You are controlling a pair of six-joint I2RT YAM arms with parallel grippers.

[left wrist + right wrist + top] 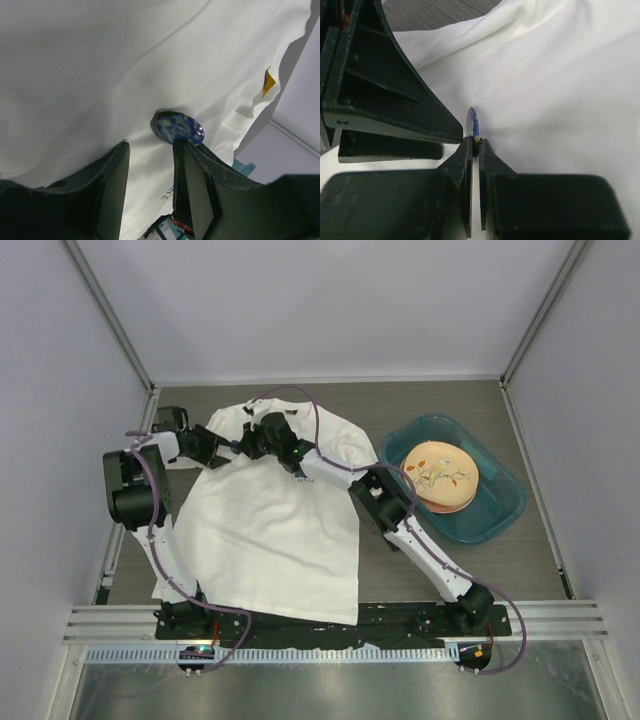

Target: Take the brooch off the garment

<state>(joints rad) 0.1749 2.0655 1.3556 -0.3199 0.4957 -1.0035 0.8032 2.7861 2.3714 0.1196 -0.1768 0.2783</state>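
White cloth fills most of what the claws see. The garment [270, 530], a T-shirt, lies flat on the table [450, 570] with its neck at the far end. The brooch [178, 128] is a tiny dark-blue round pin with yellow dots. It sits on the shirt up near the neck, a little to the left. The right claw [475, 146] is pinched tight on the thin edge of the brooch. The left claw [151, 146] has its two fingers apart, with only shirt between them (one finger tip is just beside the pin). So the grab looks done, I think. The pulling is not, because the pin sits against the cloth. I cannot tell if its back has come loose. What is left is to lift it clear of the shirt.
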